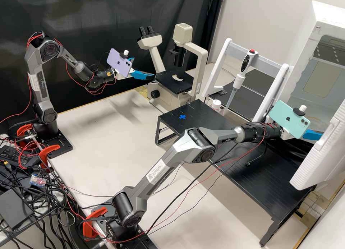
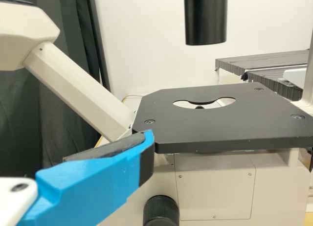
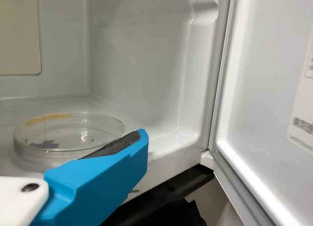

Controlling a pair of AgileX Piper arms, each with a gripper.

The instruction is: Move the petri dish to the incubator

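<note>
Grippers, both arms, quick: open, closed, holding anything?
Left gripper: open, empty, near the microscope.
Right gripper: open, not gripping the petri dish, which rests inside the incubator beside it.

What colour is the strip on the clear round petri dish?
The strip is yellow-orange, clearest in the right wrist view.

Left wrist view: the left pincer (image 1: 143,68) is standing open, one blue finger (image 2: 93,187) showing its dark pad (image 2: 110,148). The fingertip is overlapping a near corner of the microscope's flat black stage (image 2: 230,130); contact uncertain. A black cylinder (image 2: 206,18) is hanging above the stage, apart from it. A pale slanting tube (image 2: 78,89) is rising beside it. A black knob (image 2: 161,211) is protruding from the pale body (image 2: 215,187). A dark curtain (image 2: 22,118) is hanging behind the tube.
</note>
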